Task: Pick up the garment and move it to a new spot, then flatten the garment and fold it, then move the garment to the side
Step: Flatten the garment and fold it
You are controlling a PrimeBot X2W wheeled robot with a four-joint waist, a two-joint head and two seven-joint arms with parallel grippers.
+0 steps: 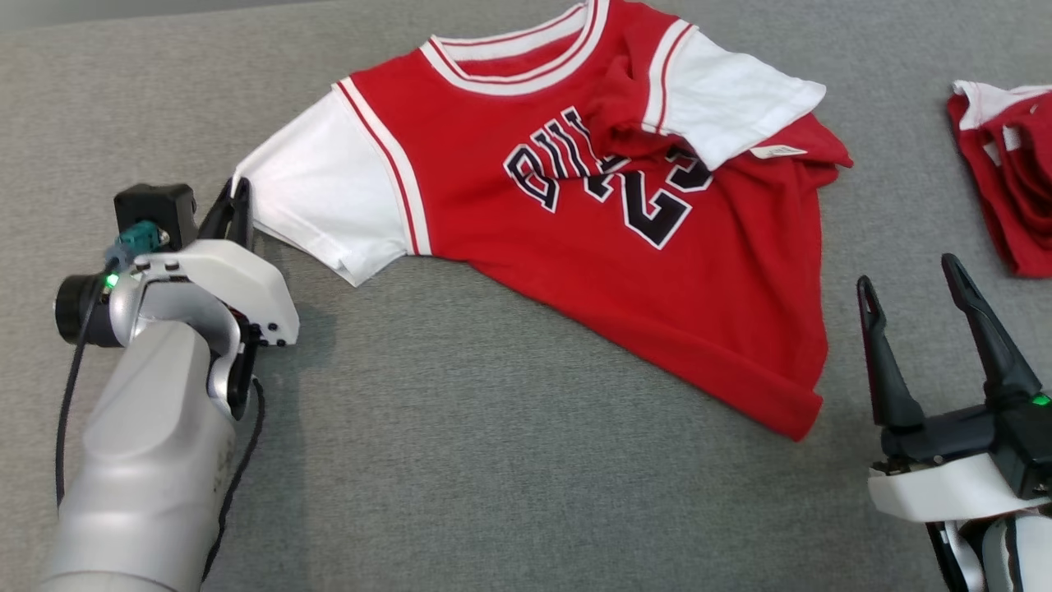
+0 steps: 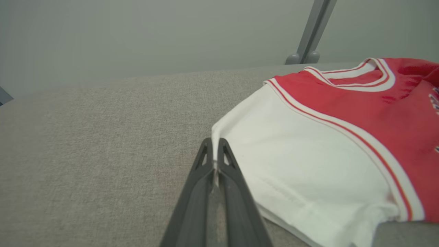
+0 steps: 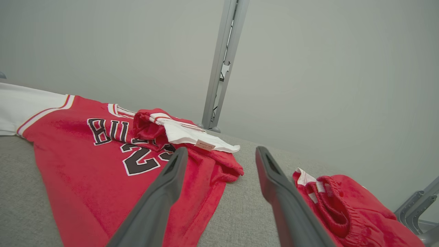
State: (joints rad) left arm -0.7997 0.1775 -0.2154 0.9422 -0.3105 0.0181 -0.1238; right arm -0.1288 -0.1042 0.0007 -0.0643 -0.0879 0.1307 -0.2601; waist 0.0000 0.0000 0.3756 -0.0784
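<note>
The garment is a red jersey with white sleeves and dark lettering, spread on the grey surface; its left sleeve is folded over the chest. My left gripper is shut on the outer edge of the garment's white right sleeve. In the left wrist view the fingertips pinch that white hem. My right gripper stands open just right of the garment's lower hem, with nothing between its fingers. In the right wrist view the garment lies to the left.
A second red and white piece of clothing lies crumpled at the far right, close to my right gripper. The grey padded surface stretches bare toward me. A metal post rises behind the table.
</note>
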